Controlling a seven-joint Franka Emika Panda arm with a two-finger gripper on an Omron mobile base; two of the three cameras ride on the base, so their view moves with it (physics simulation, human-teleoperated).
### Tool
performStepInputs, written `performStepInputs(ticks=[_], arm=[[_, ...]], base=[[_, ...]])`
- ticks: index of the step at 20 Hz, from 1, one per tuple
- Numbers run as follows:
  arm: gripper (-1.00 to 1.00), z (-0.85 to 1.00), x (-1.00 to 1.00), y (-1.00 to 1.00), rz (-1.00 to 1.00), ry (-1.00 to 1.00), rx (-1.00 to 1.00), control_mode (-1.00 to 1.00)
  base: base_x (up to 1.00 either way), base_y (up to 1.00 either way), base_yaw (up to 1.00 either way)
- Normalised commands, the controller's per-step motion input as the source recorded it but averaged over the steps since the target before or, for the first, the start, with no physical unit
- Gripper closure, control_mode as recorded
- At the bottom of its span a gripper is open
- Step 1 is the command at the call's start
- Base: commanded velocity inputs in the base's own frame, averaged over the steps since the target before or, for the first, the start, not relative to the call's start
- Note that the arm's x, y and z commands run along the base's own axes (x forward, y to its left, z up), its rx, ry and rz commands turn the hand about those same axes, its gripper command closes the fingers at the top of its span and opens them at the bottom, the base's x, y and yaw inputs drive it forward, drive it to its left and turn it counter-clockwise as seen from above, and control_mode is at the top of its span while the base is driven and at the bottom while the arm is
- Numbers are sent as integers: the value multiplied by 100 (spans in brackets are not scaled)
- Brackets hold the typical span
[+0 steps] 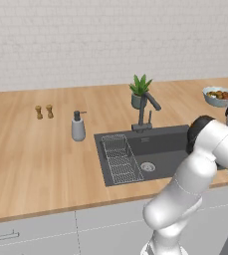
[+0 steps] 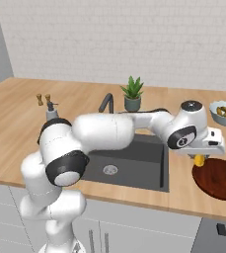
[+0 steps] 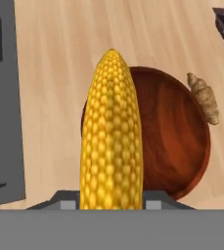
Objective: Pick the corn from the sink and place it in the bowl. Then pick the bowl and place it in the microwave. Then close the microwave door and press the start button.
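Yellow corn (image 3: 111, 132) is clamped between the jaws of the gripper (image 2: 199, 159), held above the left rim of the reddish-brown bowl (image 3: 174, 141). That bowl sits on the wooden counter (image 1: 36, 154) right of the sink (image 1: 155, 149); a ginger root (image 3: 204, 97) touches its far rim.

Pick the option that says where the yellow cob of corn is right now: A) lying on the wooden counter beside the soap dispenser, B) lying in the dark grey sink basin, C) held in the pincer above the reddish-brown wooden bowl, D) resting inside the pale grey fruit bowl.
C: the yellow cob of corn rises from the pincer, with the reddish-brown wooden bowl beneath it.
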Motion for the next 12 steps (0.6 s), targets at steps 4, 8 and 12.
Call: performStepInputs(ticks=[4,8,12], arm=[[100,-18,0,-45,0,0,10,-100],[100,-7,7,-46,0,0,7,-100],[100,-13,9,-32,0,0,3,-100]], base=[[0,0,0],[0,0,0],[0,0,0]])
